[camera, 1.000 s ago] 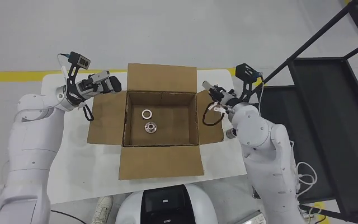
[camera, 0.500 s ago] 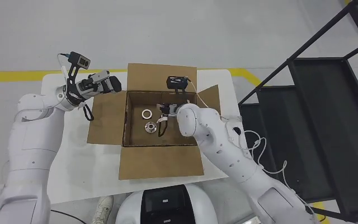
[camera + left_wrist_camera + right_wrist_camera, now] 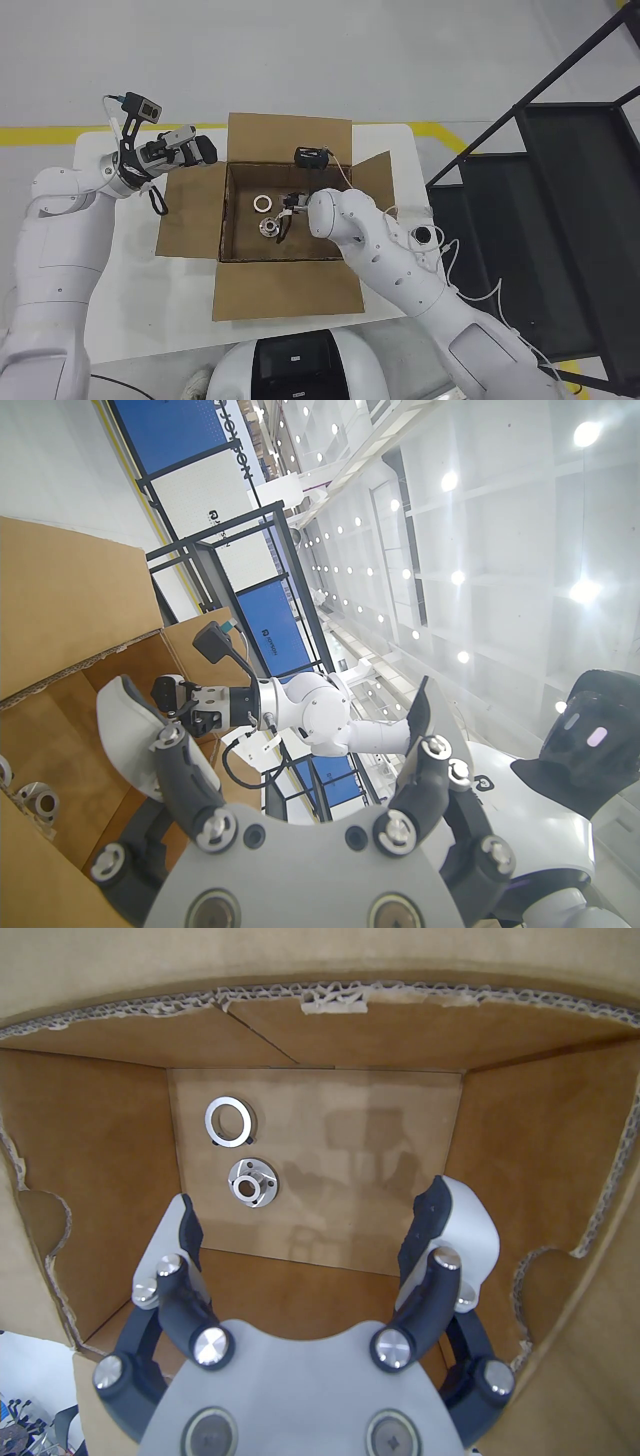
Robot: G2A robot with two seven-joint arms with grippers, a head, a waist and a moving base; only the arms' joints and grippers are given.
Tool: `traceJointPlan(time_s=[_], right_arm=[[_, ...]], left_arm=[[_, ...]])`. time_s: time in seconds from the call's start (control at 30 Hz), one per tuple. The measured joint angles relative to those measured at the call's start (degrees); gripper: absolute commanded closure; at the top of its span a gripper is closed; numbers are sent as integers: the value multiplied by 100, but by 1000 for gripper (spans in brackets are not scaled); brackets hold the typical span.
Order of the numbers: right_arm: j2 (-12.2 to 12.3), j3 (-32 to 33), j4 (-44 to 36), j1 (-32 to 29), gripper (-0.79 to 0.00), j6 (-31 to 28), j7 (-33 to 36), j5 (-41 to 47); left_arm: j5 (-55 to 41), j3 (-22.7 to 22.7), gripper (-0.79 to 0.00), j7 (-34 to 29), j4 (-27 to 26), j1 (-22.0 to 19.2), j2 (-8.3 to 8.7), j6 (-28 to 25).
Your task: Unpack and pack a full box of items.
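The white surface (image 3: pixel 130 300) carries one open brown corrugated cardboard box (image 3: pixel 288 288) with all four flaps folded outward. The box holds two metal parts on its floor, lying near each other but apart, toward the side nearest the left arm. The rest of the floor is bare cardboard.

The left claw (image 3: pixel 270 700) hangs above the box's left flap, outside the opening, spread and empty. The right claw (image 3: pixel 310 1200) sits inside the box opening, spread and empty, pointing down at the floor just beside the parts.

The flat silver metal ring (image 3: pixel 208 1122) lies face down. It is probably rigid, smooth and slippery, and low enough that a pinch across its outer edge would leave little height to grip.

The silver flanged metal hub (image 3: pixel 265 1178) lies with its raised bored collar upward. It looks dense for its size. The collar is the likely hold, with the flange too low to catch.
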Motion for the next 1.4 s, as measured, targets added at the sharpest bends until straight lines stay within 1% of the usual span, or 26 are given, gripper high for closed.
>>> traceJointPlan(time_s=[0.37,0.47,0.53,0.6,0.7,0.87,1.4], right_arm=[[-1,-5,1,-4,-785,-5,-4,0],[-26,-229,119,-24,-785,-293,-3,-120],[-56,-468,214,28,-785,-495,213,-291],[-87,-710,261,57,-785,-556,478,-513],[-123,-918,167,-50,-785,-513,585,-696],[-136,-892,148,-205,-785,-402,457,-787],[-136,-891,148,-202,-785,-403,460,-785]], left_arm=[[0,0,-785,0,0,0,0,0],[0,0,-785,0,0,0,0,0],[0,0,-785,0,0,0,0,0],[0,0,-785,0,0,0,0,0],[0,0,-785,0,0,0,0,0],[0,0,-785,0,0,0,0,0],[0,0,-785,0,0,0,0,0]])
